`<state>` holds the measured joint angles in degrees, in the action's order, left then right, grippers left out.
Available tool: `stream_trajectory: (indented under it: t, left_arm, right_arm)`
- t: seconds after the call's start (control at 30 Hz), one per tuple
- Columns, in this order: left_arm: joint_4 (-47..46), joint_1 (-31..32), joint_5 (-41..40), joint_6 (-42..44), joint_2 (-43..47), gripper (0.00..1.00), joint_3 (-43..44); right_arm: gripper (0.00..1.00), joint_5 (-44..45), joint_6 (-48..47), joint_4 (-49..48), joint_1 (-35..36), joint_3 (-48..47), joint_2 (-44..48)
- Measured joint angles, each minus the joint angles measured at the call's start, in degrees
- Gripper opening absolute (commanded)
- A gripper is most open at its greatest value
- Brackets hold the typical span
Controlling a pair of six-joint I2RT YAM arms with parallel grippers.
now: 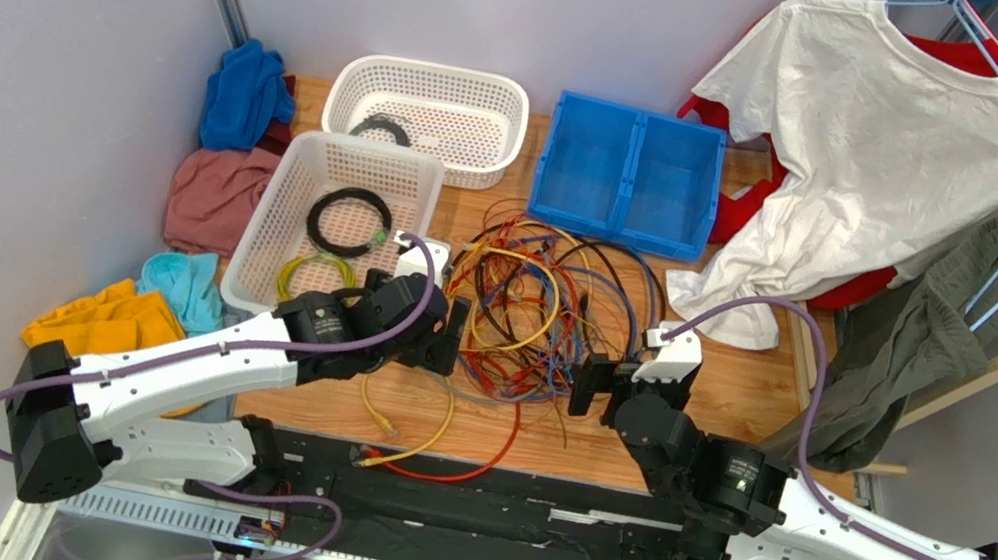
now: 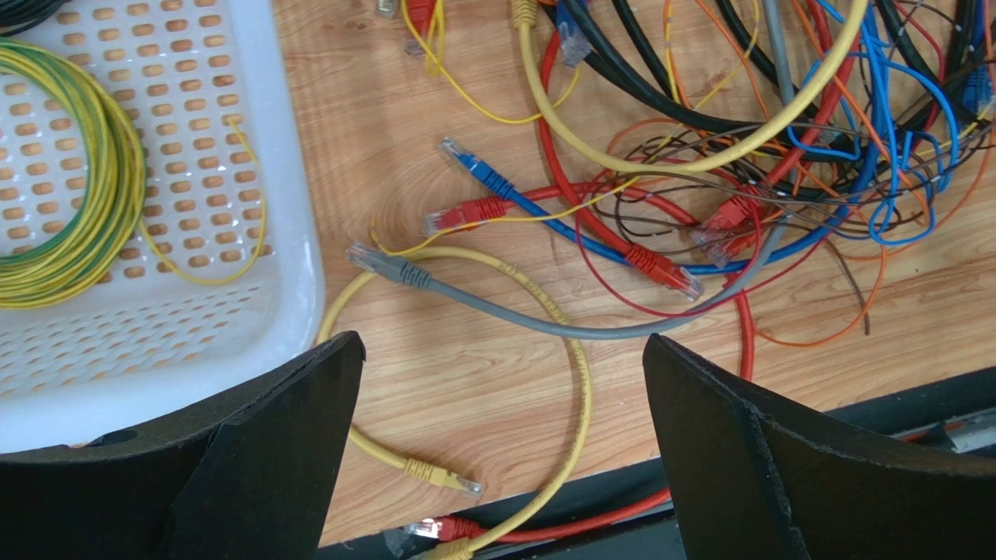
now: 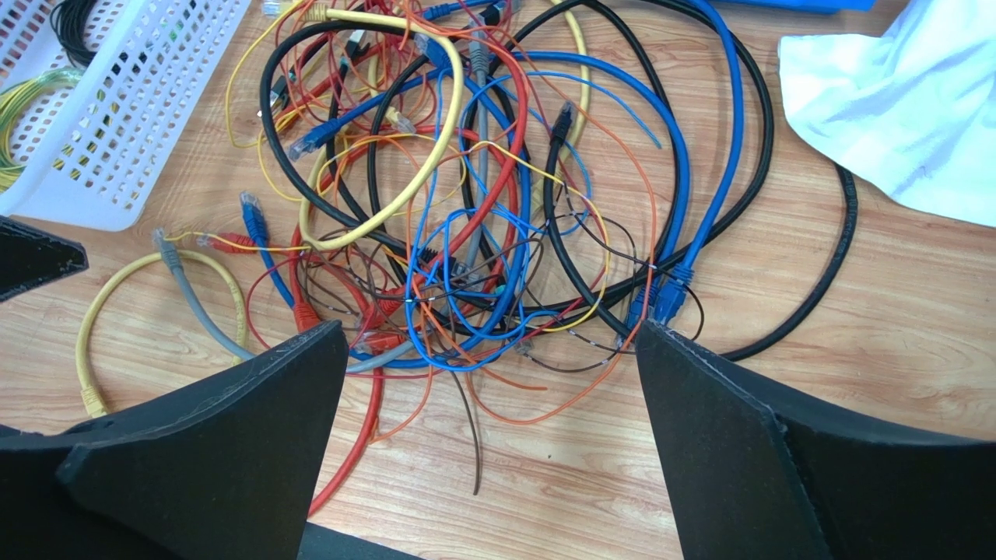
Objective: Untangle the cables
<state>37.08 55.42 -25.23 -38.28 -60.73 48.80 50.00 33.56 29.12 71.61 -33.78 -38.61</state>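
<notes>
The cables (image 1: pixel 531 309) lie as a loose tangle of red, orange, yellow, black, blue and grey wires on the wooden table between my two arms. My left gripper (image 1: pixel 450 336) hovers at the tangle's left edge, open and empty. In its wrist view (image 2: pixel 503 341) a yellow cable (image 2: pixel 579 385) and a grey one (image 2: pixel 503 309) lie on the wood below the open fingers. My right gripper (image 1: pixel 602 386) is at the tangle's near right side, open and empty. Its wrist view (image 3: pixel 489 333) looks down on the knot of cables (image 3: pixel 491 210), with thin orange and brown ends between the fingers.
A white basket (image 1: pixel 256 240) left of the tangle holds a black coil (image 1: pixel 348 220) and a yellow-green coil (image 1: pixel 308 276). Behind it stand a second white basket (image 1: pixel 434 72) and a blue bin (image 1: pixel 631 166). A white T-shirt (image 1: pixel 863 144) hangs at the right; cloths (image 1: pixel 240 92) are piled at the left.
</notes>
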Motion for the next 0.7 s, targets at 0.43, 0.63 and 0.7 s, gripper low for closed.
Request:
stream_trajectory:
  t: [0.43,0.63,0.7]
  left_arm:
    - [-7.3,0.0,4.9,1.2,-4.3,0.99,0.8]
    - [-10.8,0.0,6.8,1.5,-4.0,0.90,0.3]
    - [-13.5,0.0,8.3,2.3,-4.0,0.87,0.3]
  right_arm:
    - [0.70,1.4,1.7,0.6,-0.1,0.5,-4.0]
    - [0.75,-0.2,3.4,0.3,-0.1,2.9,-2.1]
    - [0.77,-0.7,4.0,0.6,-0.2,4.3,0.3]
